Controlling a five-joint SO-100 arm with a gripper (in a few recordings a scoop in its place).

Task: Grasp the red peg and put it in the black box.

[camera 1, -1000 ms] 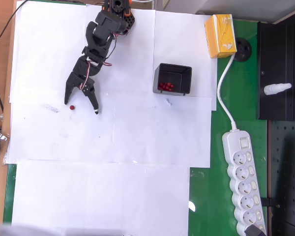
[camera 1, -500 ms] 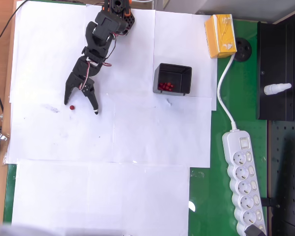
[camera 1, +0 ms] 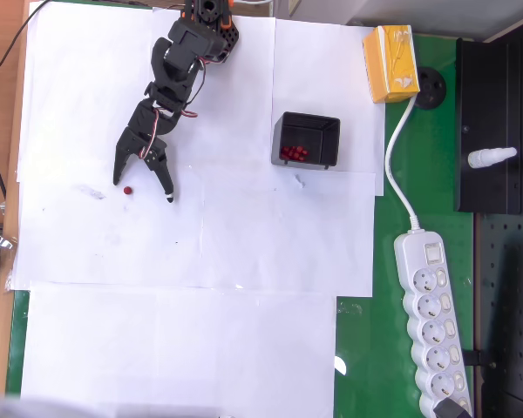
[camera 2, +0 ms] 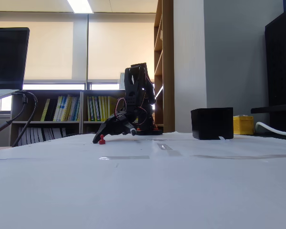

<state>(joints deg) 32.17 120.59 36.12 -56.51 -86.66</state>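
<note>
The red peg (camera 1: 127,189) stands on the white paper, a tiny dark-red dot from above; in the fixed view the peg (camera 2: 101,140) is upright on the table. My black gripper (camera 1: 144,190) is open and low over the paper, its two fingers spread to either side of the peg, which sits nearer my right finger. Neither finger touches it. In the fixed view the gripper (camera 2: 113,134) reaches down beside the peg. The black box (camera 1: 306,140) stands to the right in the overhead view with several brighter red pegs inside; the fixed view shows the box (camera 2: 211,123) at right.
A yellow carton (camera 1: 390,63) lies beyond the box at the upper right. A white power strip (camera 1: 429,318) and its cable run down the right side on the green mat. A large black panel (camera 1: 497,131) fills the far right.
</note>
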